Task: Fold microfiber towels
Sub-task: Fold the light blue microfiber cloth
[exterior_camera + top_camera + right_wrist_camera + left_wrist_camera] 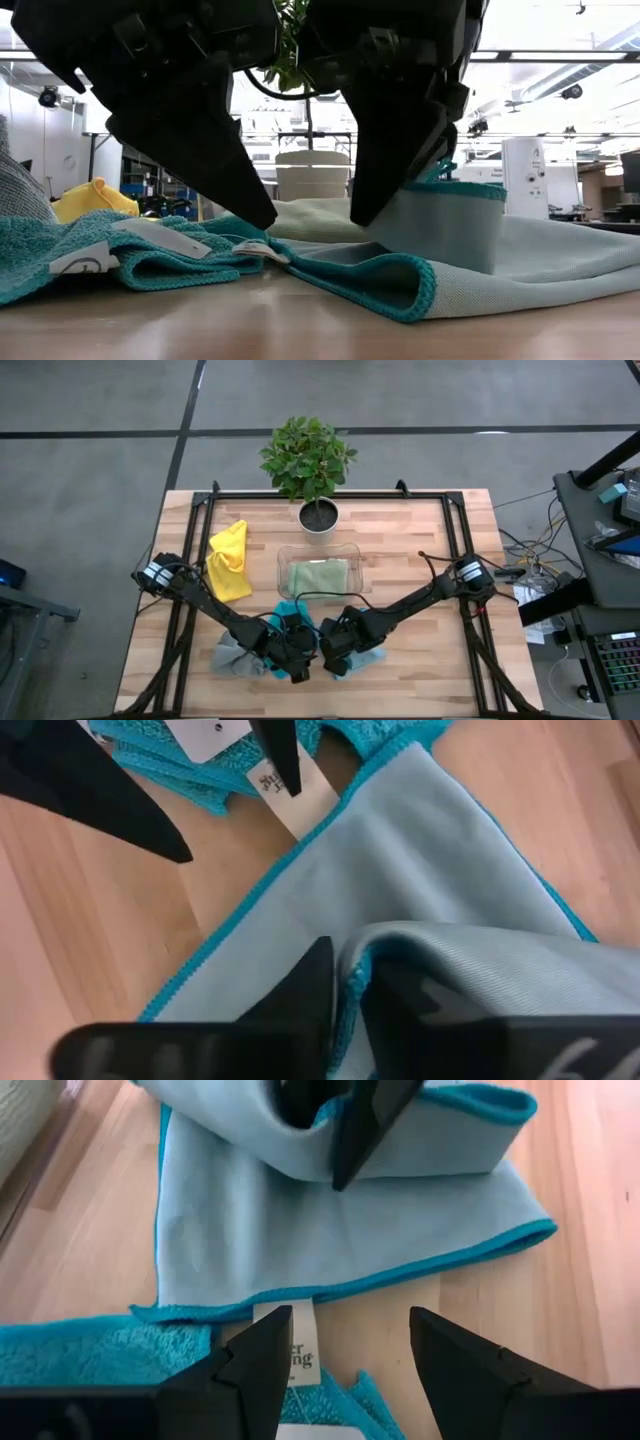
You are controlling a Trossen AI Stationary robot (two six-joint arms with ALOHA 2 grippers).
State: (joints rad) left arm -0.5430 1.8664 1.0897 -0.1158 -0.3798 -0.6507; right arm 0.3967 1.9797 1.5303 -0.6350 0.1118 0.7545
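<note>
**Light blue towel pinched at the counter's front edge**

The right gripper is clamping a lifted fold of the light blue towel. The left gripper is hovering alongside, jaws apart. The clear tray mid-counter is holding the green towel.

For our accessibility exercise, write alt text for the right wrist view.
The right gripper pinches a raised fold of the light blue towel, which lies on the wooden table. Beyond it are the left gripper's dark fingers, apart, over a white label and a teal towel.
</note>
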